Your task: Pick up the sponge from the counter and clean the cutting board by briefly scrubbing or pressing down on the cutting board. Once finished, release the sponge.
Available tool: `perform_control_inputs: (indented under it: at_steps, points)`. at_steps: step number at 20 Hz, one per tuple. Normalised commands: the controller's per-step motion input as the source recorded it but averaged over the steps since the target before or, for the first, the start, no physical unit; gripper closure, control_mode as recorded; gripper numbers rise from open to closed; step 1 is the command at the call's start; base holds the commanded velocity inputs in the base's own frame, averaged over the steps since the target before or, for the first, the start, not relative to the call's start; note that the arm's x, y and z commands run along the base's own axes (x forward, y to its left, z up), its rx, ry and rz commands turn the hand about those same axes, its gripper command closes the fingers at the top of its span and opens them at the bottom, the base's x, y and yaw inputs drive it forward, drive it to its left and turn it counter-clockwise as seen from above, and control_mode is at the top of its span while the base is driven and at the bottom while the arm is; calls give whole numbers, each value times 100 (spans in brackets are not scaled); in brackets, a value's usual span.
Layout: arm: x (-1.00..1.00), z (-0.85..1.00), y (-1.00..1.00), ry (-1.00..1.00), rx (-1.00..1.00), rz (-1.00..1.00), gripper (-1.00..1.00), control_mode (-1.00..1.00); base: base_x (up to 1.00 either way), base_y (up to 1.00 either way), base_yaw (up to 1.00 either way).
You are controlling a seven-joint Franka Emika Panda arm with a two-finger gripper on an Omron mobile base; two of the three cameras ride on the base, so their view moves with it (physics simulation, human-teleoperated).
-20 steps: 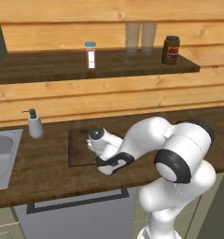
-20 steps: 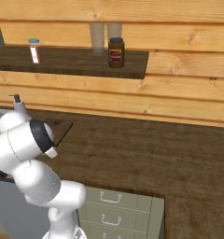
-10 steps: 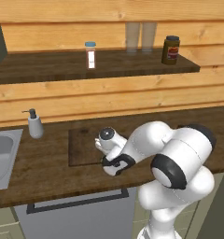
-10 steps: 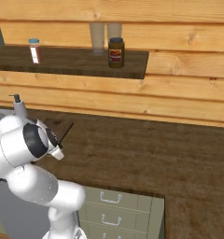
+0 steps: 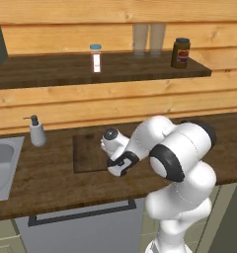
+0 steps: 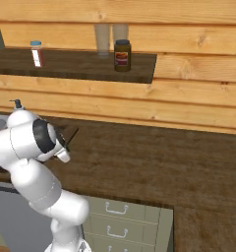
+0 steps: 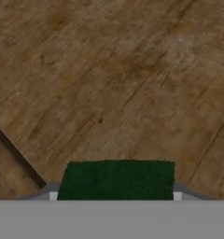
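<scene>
The arm is folded low over the cutting board (image 5: 88, 154), with the hand turned down toward the board surface. In the left base view the gripper (image 5: 115, 167) sits at the near right part of the board, close to its front edge; the fingertips themselves are hidden behind the wrist housing.

In the hand view the sponge (image 7: 117, 179) lies between the two fingers, its dark green top facing the camera. One pale finger (image 7: 48, 193) meets the sponge at its left side and the other at its right side, so the fingers are clamped on the sponge. The counter fills the field beyond the sponge, with its grain running diagonally. A dark board edge crosses the lower left corner, and a strip of the board (image 7: 9, 175) shows past it. Whether the sponge touches the board surface cannot be determined.

The counter (image 5: 41, 183) carries a grey sink (image 5: 3, 165) at the far left and a soap dispenser (image 5: 37, 132) just beside it, well apart from the board. The wall shelf (image 5: 66, 69) above holds a small white bottle with a blue cap (image 5: 96, 58), two clear glasses (image 5: 148, 38) and a dark jar (image 5: 180, 52).
</scene>
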Motion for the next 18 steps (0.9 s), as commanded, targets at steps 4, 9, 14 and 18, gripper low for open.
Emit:
perform_control_inputs:
  at_steps: [4, 9, 14, 18]
  points:
    - [36, -9, -6, 0, 0, -11, 100, -100, 0, 0, 0]
    - [42, -2, -6, 0, 0, -13, 100, -100, 0, 0, 0]
    - [54, -10, -6, 0, 0, -15, 100, -100, 0, 0, 0]
    - [55, 0, -8, 0, 0, -14, 100, -100, 0, 0, 0]
